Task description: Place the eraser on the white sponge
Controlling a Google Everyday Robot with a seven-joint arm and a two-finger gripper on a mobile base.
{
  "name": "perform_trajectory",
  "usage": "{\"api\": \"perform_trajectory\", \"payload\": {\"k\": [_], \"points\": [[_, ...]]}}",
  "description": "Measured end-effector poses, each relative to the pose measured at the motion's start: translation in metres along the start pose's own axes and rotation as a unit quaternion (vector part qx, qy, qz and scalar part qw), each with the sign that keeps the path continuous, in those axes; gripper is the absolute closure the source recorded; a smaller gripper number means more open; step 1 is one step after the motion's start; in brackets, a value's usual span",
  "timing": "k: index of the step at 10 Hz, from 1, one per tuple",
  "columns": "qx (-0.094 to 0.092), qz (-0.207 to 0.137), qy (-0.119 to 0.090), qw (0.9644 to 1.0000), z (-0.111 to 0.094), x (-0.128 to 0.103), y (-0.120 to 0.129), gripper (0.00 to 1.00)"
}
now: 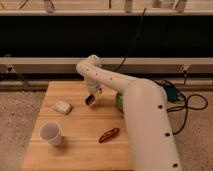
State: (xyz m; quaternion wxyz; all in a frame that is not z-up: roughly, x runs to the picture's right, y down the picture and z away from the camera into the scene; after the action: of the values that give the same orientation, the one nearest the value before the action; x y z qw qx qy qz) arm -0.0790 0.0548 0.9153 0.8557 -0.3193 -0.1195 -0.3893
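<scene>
Pale wood makes up the table, and everything below is placed against the white sponge, which lies on the table's left part. The gripper hangs off to the sponge's right and a little higher in the view, well apart from it. A small dark slab sits at the gripper's tip: this looks like the eraser, pinched between the fingers, though the fingers themselves are too small to make out singly. The eraser is off the sponge, with bare wood between the two.

The white arm fills the right side and hides that part of the table; a green thing peeks out from behind it, mostly covered, and what it is cannot be told. In front of the sponge stands a white paper cup. Further right of the sponge and nearer the front edge lies a reddish-brown elongated object.
</scene>
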Motion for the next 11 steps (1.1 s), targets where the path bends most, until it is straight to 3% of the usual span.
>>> {"api": "perform_trajectory", "payload": {"k": [3, 6, 8, 11], "points": [[-0.001, -0.033, 0.01, 0.9994, -0.009, -0.03, -0.028, 1.0], [-0.003, -0.062, 0.02, 0.9979, -0.013, -0.044, -0.034, 1.0], [-0.001, -0.09, 0.019, 0.9958, -0.014, -0.074, -0.051, 1.0], [-0.004, -0.125, 0.021, 0.9919, -0.013, -0.096, -0.055, 1.0]]}}
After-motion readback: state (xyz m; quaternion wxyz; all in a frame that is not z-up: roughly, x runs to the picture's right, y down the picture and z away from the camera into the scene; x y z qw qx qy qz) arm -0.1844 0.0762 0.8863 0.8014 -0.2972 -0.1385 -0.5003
